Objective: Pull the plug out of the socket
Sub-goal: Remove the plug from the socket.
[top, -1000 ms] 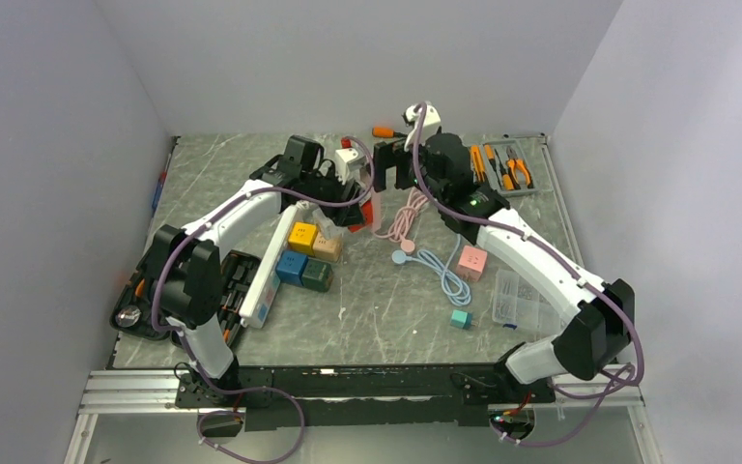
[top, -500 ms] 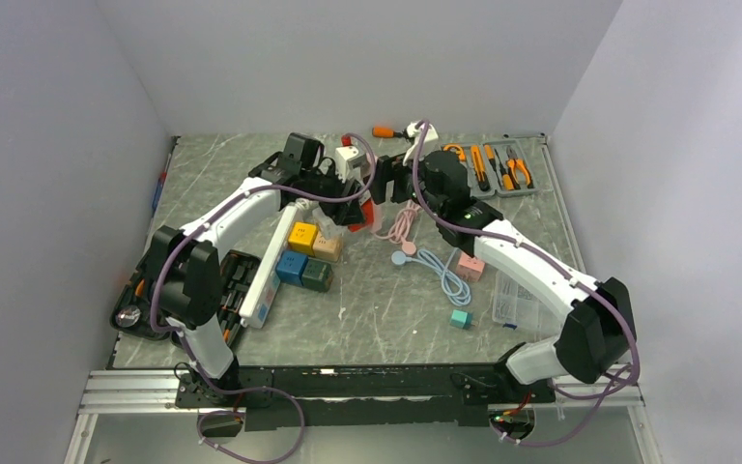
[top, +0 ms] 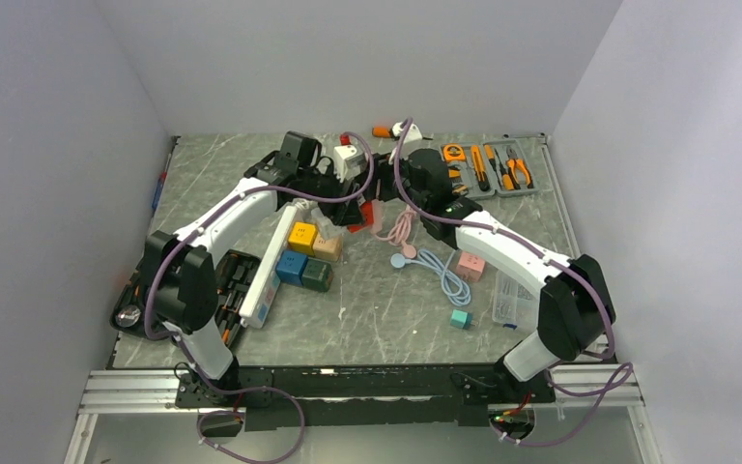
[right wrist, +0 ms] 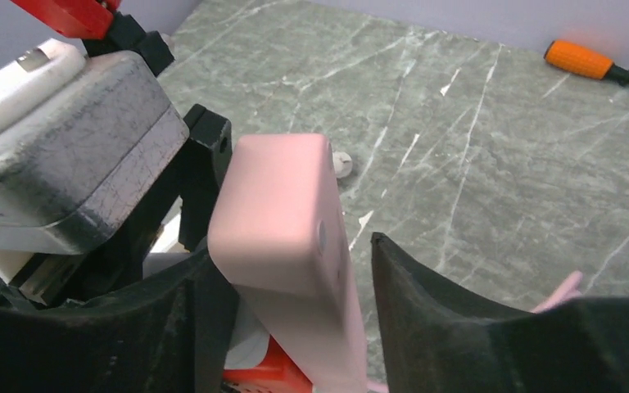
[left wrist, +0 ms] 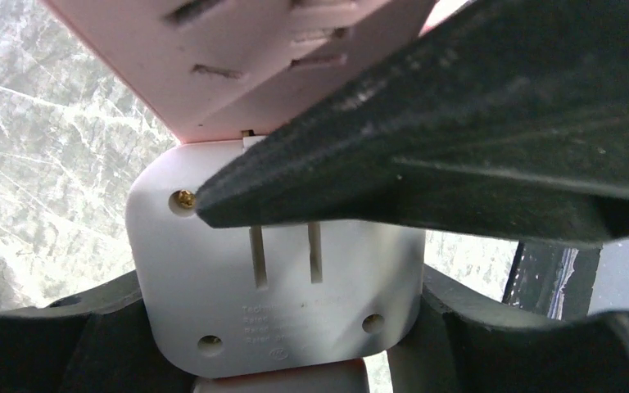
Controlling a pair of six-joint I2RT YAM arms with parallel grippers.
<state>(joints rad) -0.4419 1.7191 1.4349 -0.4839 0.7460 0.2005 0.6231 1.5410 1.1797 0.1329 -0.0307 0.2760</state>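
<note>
In the left wrist view a white plug [left wrist: 287,303] with two prongs sits between my left gripper's [left wrist: 282,327] dark fingers, which are shut on its sides. Its prongs point up at the slotted face of the pink socket [left wrist: 237,74]. A finger of the right gripper crosses in front of them. In the right wrist view my right gripper [right wrist: 295,327] straddles the pink socket [right wrist: 282,229]. Its left finger lies against the block and a gap shows at the right finger. From above, both grippers meet at mid-table near the back, left gripper [top: 359,198] and right gripper [top: 384,184].
A pink cable [top: 401,224] and a blue cable [top: 440,266] coil below the grippers. Coloured cubes [top: 307,253] and a black tool case [top: 237,280] lie to the left. A plier tray [top: 493,166], orange screwdriver [top: 384,131], pink cube [top: 471,261] and clear box [top: 517,298] are on the right.
The right arm has shifted slightly left and down beside the left gripper, and its jaws have narrowed around the pink socket. The left arm and its grip have stayed put.
</note>
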